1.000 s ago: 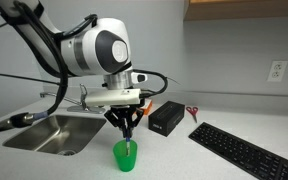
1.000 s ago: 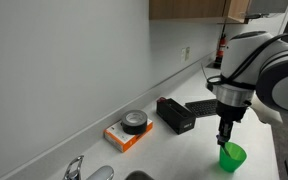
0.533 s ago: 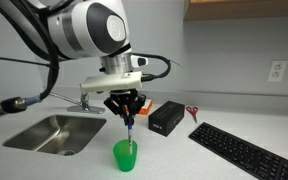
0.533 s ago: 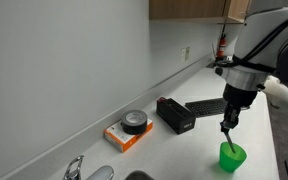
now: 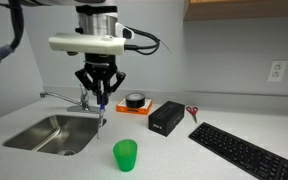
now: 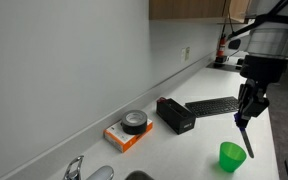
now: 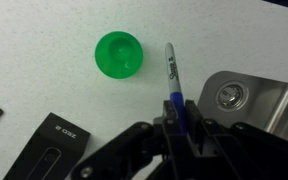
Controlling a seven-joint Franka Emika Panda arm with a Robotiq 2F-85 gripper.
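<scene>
Kitchen counter (image 5: 179, 152) beside a steel sink (image 5: 54, 133). The tool (image 5: 101, 97) is clamped on a pen (image 7: 171, 68). A second ago the pen stood in the green cup (image 5: 125, 155). It now hangs clear, raised toward the sink.

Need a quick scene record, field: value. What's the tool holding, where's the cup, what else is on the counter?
tool: shut on pen, raised above the counter
pen: blue and white, tip pointing down, apart from green cup
green cup: upright on counter, looks empty in wrist view
nearby: black box, tape roll on orange box, keyboard, sink
</scene>
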